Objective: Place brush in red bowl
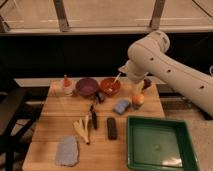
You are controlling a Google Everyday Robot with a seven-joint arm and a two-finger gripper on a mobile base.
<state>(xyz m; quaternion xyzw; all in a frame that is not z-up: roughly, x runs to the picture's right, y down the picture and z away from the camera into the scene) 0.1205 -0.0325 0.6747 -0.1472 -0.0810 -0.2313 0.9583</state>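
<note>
Pincer (142, 84) hangs over the far right of the bench (60, 115), just beside the red bowl (110, 86); cannot tell how far open, or whether loaded. Brush (93, 117) lies mid-bench, near bananas. Best approach: descend on mid-handle, grip across it, lift clear before crossing to the bowl.

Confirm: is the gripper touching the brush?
Apart. The camera view shows the brush lying flat mid-table, while the gripper is at the far right corner, beyond the red bowl, with bare wood between them.
</note>
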